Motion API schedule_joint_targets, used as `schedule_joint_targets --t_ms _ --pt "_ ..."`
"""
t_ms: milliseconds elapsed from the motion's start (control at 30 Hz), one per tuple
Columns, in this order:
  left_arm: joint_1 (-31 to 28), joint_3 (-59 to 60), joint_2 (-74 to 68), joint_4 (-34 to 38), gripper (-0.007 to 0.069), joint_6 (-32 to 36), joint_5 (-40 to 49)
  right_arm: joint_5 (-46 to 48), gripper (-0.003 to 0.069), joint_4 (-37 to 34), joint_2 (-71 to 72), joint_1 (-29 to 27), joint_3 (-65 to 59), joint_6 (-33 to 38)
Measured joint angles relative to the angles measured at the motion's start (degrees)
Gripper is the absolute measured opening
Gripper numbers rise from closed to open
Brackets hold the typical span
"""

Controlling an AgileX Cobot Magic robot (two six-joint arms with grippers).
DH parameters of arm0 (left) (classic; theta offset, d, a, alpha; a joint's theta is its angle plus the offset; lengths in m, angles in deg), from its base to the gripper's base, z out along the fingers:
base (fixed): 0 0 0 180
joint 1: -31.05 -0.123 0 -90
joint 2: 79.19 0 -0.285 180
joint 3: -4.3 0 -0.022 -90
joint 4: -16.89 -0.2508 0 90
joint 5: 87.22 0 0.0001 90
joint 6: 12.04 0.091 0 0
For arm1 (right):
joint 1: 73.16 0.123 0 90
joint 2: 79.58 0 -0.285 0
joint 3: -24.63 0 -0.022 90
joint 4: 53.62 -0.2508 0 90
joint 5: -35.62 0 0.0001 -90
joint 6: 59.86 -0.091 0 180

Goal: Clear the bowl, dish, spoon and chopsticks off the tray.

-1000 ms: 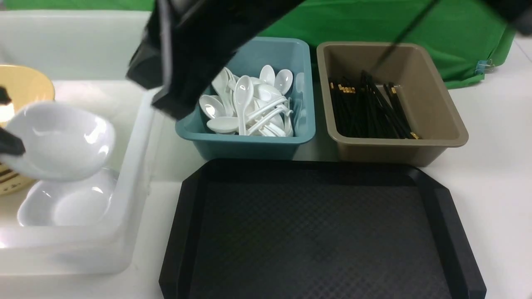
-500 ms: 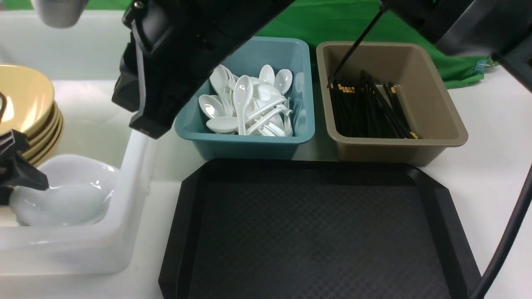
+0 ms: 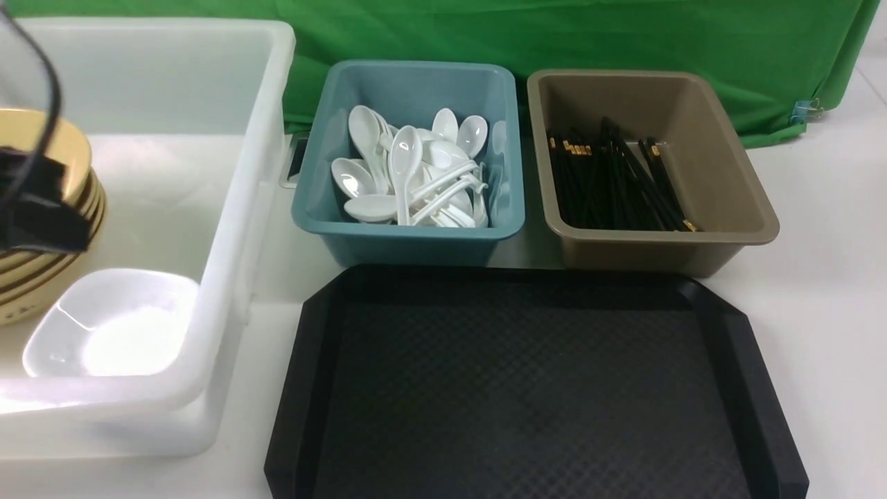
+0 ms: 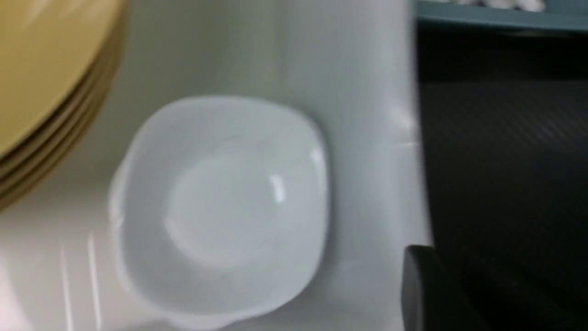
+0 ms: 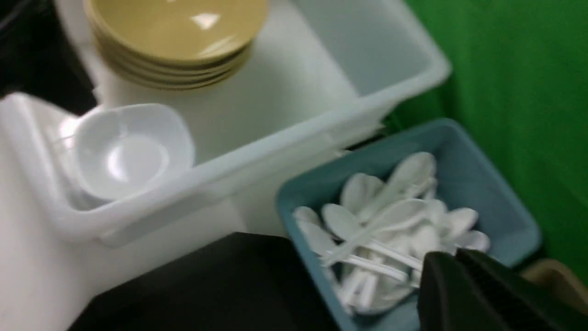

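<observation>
The black tray (image 3: 527,388) lies bare at the front middle. Mustard bowls (image 3: 28,128) stand stacked in the white tub (image 3: 235,208), and a white dish (image 3: 114,326) rests next to them. Several white spoons (image 3: 409,173) fill the teal bin (image 3: 409,246), and black chopsticks (image 3: 610,184) lie in the brown bin (image 3: 658,253). My left gripper (image 3: 41,208) hangs over the bowl stack at the far left; only one dark finger (image 4: 415,285) shows above the dish (image 4: 220,207). My right gripper (image 5: 452,259) is shut and empty above the spoons (image 5: 386,220).
The tub sits left of the tray, with the two bins side by side behind the tray. A green cloth backs the white table. The right arm is out of the front view.
My left gripper lowered the white dish into the tub and let go of it. The chopsticks stayed in the brown bin. The right arm pulled back out of the middle.
</observation>
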Motion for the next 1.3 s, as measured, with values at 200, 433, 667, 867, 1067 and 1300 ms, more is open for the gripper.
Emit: schedule_joint_targets --t_ms 200,433,667,867,1067,1300 --pt "15.56 2.41 16.01 1.64 -0.0007 2.21 -8.31 -5.59 0.0008 16.63 21.51 -1.72 -15.66 -9.18" --pt "19.08 15.88 35.79 1.24 -0.0008 -2.45 -20.48 -31.15 0.0008 21.41 51.1 -1.77 -52.65 -21.15" --pt "19.08 34.75 48.6 1.78 -0.0006 -2.93 -33.97 -60.36 0.0008 27.16 77.22 -1.77 -88.38 -30.01" --pt "19.08 43.1 50.43 4.76 -0.0005 -3.12 -43.63 -71.72 0.0015 27.52 90.53 -1.77 -103.47 -30.84" --pt "19.08 44.93 50.48 4.94 -0.0003 -3.33 -46.48 -74.04 0.0075 27.47 92.83 -1.77 -104.9 -30.9" --pt "19.08 45.28 50.48 3.81 -0.0003 -3.33 -46.71 -74.28 0.0112 27.42 92.83 -1.77 -105.2 -30.9"
